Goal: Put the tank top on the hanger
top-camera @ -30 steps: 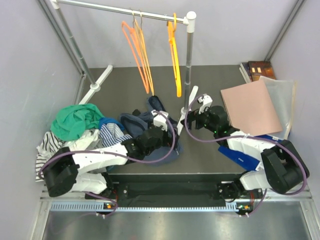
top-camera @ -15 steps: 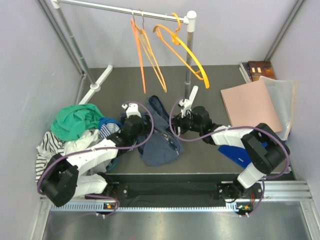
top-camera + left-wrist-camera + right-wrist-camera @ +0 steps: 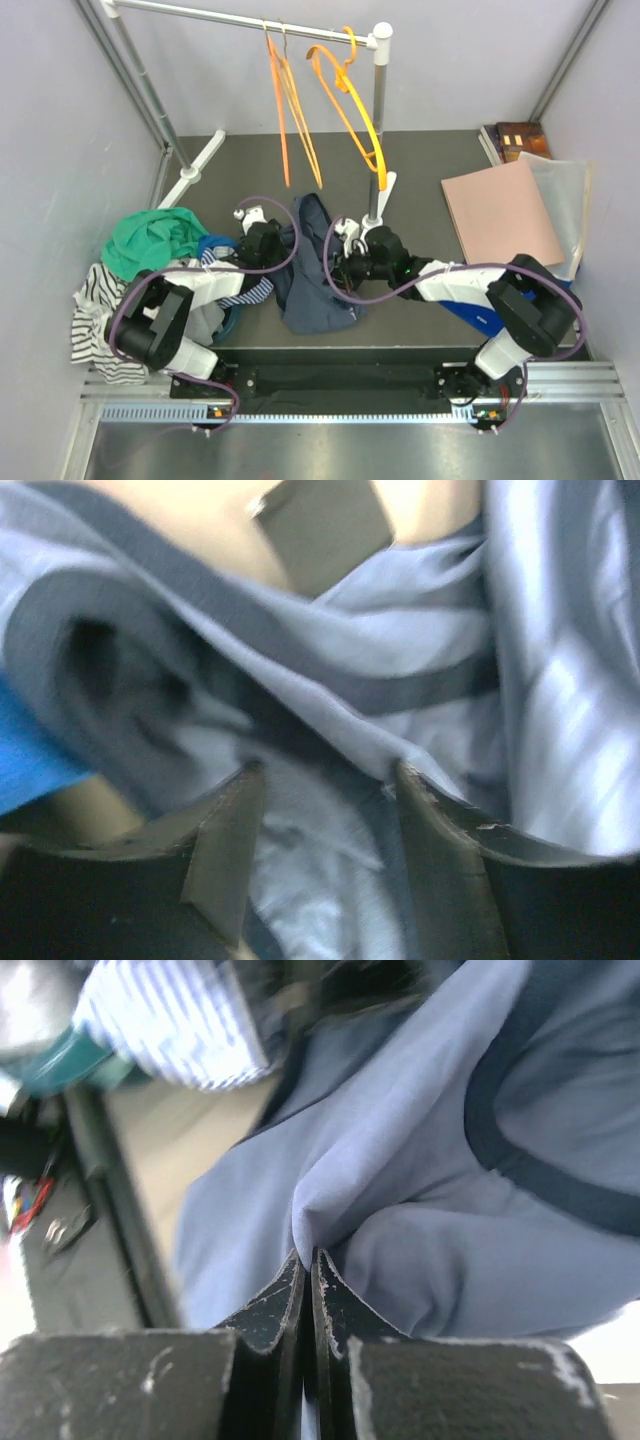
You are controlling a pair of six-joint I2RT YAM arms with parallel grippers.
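Note:
The dark navy tank top [image 3: 312,285] lies crumpled on the dark mat between my two arms. My right gripper [image 3: 337,262] is at its right edge and is shut on a pinched fold of the tank top [image 3: 420,1160], with the fingertips [image 3: 298,1272] pressed together on the cloth. My left gripper [image 3: 274,244] is at the left edge, with its jaws standing apart over bunched cloth of the tank top [image 3: 430,640]; its fingers [image 3: 225,850] press into the folds. The amber hanger [image 3: 357,108] hangs on the rail at the back.
Two redder orange hangers [image 3: 283,100] hang left of the amber one. The rack's white post [image 3: 378,130] stands just behind the tank top. A green garment [image 3: 150,240] and striped cloth [image 3: 95,300] are piled at left. A pink board [image 3: 500,212] and books [image 3: 520,135] lie at right.
The left arm swung outward to the tank top's left edge, and the right arm inward onto it. The right gripper closed on a fold. The left jaws narrowed around the cloth. The amber hanger swung on the rail.

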